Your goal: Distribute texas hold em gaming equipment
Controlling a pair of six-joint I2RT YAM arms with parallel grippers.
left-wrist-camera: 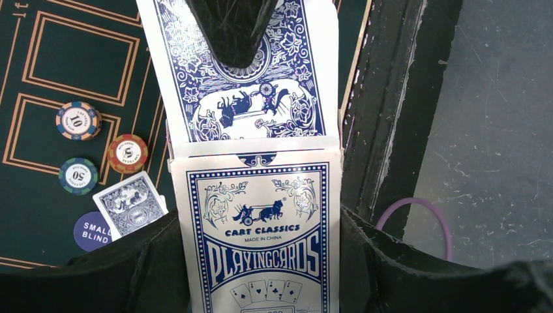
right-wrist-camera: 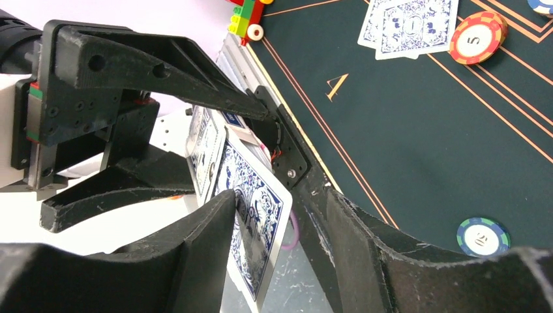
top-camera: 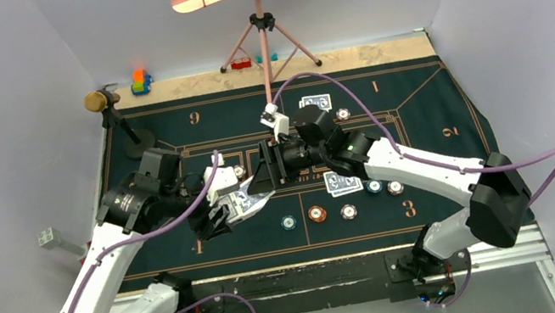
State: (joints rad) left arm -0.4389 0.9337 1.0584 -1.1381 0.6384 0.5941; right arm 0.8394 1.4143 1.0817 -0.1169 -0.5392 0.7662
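Observation:
My left gripper (top-camera: 246, 205) (left-wrist-camera: 257, 228) is shut on a white-and-blue playing card box (left-wrist-camera: 261, 228), held above the mat's near left. A blue-backed card (left-wrist-camera: 248, 85) sticks out of the box top. My right gripper (top-camera: 262, 175) (right-wrist-camera: 280, 202) is open around that card (right-wrist-camera: 257, 215). The card rests against one finger (right-wrist-camera: 195, 241) and the other finger stands apart. Dealt cards lie at the far middle (top-camera: 315, 102) and the right (top-camera: 343, 184). Several chips (top-camera: 317, 213) lie along the near side. Three chips (left-wrist-camera: 128, 153), a card (left-wrist-camera: 130, 205) and a small-blind button (left-wrist-camera: 91, 231) show in the left wrist view.
A gold-headed microphone (top-camera: 102, 99) on a black base stands at the far left. A pink tripod (top-camera: 262, 30) and toy blocks (top-camera: 141, 81) stand behind the mat. The black table edge (left-wrist-camera: 385, 98) runs beside the held box. More cards (right-wrist-camera: 411, 23) and chips (right-wrist-camera: 479, 38) lie near seat mark 4.

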